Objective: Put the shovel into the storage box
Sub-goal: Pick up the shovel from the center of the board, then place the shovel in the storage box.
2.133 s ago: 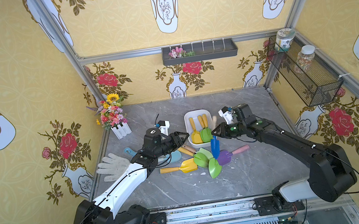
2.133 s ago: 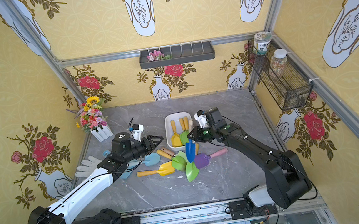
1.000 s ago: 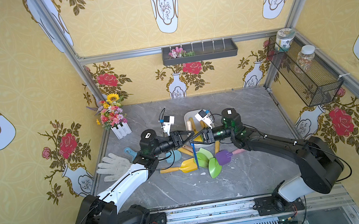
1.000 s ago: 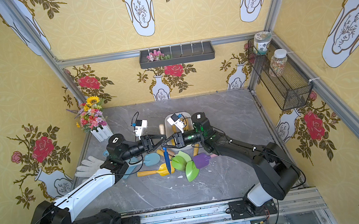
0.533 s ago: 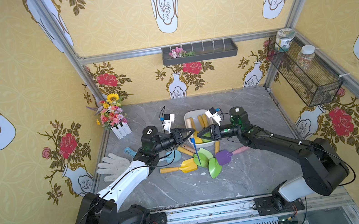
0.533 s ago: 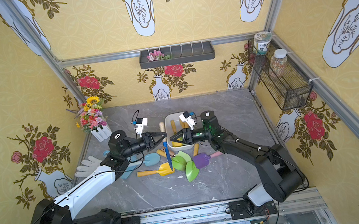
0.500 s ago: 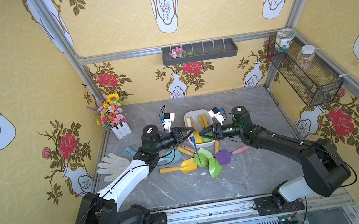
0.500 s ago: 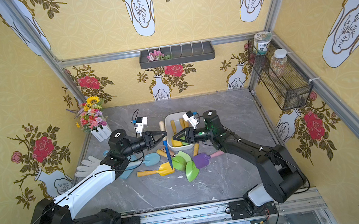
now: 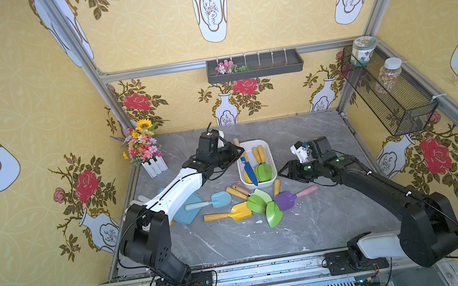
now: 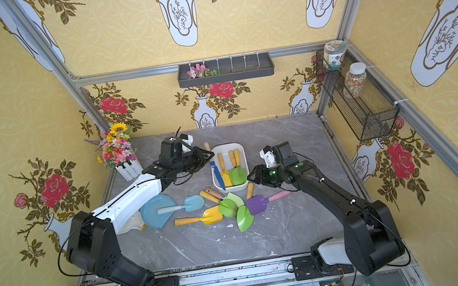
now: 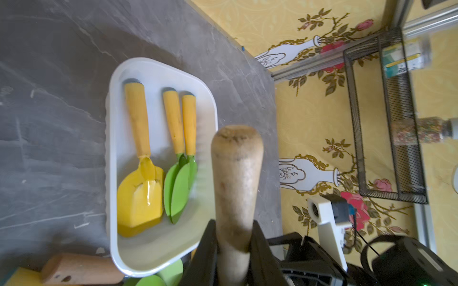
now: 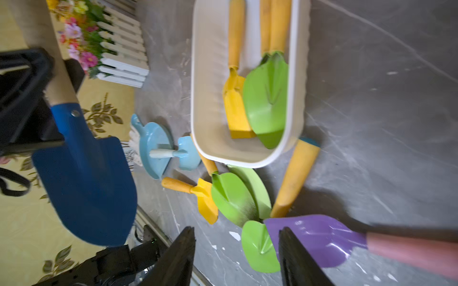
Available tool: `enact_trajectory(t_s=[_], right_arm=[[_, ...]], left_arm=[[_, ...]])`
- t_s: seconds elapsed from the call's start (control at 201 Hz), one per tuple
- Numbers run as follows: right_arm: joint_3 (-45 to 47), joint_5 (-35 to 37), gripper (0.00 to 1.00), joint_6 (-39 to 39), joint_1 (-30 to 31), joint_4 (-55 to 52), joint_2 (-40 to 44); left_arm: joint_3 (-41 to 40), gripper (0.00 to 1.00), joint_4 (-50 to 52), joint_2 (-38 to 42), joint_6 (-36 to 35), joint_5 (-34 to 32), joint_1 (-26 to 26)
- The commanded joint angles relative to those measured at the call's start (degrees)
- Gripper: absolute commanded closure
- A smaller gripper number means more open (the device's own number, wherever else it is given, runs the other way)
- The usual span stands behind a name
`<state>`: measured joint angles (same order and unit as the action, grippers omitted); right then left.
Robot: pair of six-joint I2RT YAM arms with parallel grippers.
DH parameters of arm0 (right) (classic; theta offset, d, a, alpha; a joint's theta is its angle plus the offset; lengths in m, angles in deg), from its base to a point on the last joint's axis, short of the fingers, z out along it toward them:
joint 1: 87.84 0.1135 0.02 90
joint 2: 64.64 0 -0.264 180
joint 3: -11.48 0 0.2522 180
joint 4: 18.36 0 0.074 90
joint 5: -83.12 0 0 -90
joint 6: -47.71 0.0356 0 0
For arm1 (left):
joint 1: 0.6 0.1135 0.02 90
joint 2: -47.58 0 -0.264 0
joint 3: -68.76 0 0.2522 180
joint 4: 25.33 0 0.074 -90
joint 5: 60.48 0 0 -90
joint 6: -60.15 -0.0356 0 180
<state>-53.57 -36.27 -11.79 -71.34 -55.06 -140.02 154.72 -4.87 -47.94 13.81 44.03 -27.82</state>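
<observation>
**Top views.** The left hand [image 9: 235, 153] is clamped on the wooden handle of the shovel [image 9: 249, 169], just outside one long wall of the box [image 9: 270, 156]. From the hand the blue blade slants down over the box interior, with its tip toward the box's near end. Whether the tip touches the stored shovels [image 9: 263, 170] cannot be told. The right hand [image 9: 286, 170] hangs beside the opposite long wall, clear of the shovel. It is too dark and small here to judge its jaws. Both top views agree on the left hand [image 10: 206, 156], shovel [image 10: 218, 177] and box [image 10: 244, 159].

**Left wrist view.** The shovel [image 11: 235, 185] shows only its handle, pinched between the fingers [image 11: 205, 247]; the blade is out of frame. Beyond the handle lies the box [image 11: 112, 173], one corner of it hidden behind the hand.

**Right wrist view.** The right hand [image 12: 235, 237] stands open, with nothing between its fingers [image 12: 183, 247]. The shovel [image 12: 86, 185] hangs blurred beside the box [image 12: 195, 99]; its depth is unreadable. The left hand [image 12: 22, 99] is cut off by the frame. Loose shovels [image 12: 230, 198] lie on the worktop [image 12: 371, 99] at the box's near end.
</observation>
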Motion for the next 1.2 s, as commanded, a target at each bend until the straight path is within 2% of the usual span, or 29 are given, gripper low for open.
enact_trajectory(t_s=[0.0, 0.259, 0.498, 0.757, 1.016, 1.195], right_arm=[[0.2, 6.2, 0.43, -1.5, 0.5, -4.1, 1.0], [0.0, 8.8, 0.42, -2.0, 1.1, -6.2, 2.1], [0.7, 9.5, 0.43, -2.1, 1.3, -6.3, 2.4], [1.8, 9.6, 0.43, -2.1, 1.3, -5.6, 3.0], [2.2, 9.4, 0.43, -1.6, 1.3, -5.1, 2.4], [2.4, 9.7, 0.43, -1.6, 1.3, -5.0, 2.3]], left_arm=[[5.0, 0.9, 7.3, -4.8, -4.3, -5.3, 0.1], [20.0, 0.9, 17.7, -16.5, -10.2, -15.6, -1.4], [30.8, 0.87, 25.0, -25.3, -13.2, -21.9, -4.4], [31.3, 0.86, 26.2, -27.8, -14.5, -28.3, -6.1], [32.5, 0.85, 26.8, -30.2, -14.9, -29.8, -6.7], [33.8, 0.74, 27.7, -31.9, -15.1, -30.4, -7.1]])
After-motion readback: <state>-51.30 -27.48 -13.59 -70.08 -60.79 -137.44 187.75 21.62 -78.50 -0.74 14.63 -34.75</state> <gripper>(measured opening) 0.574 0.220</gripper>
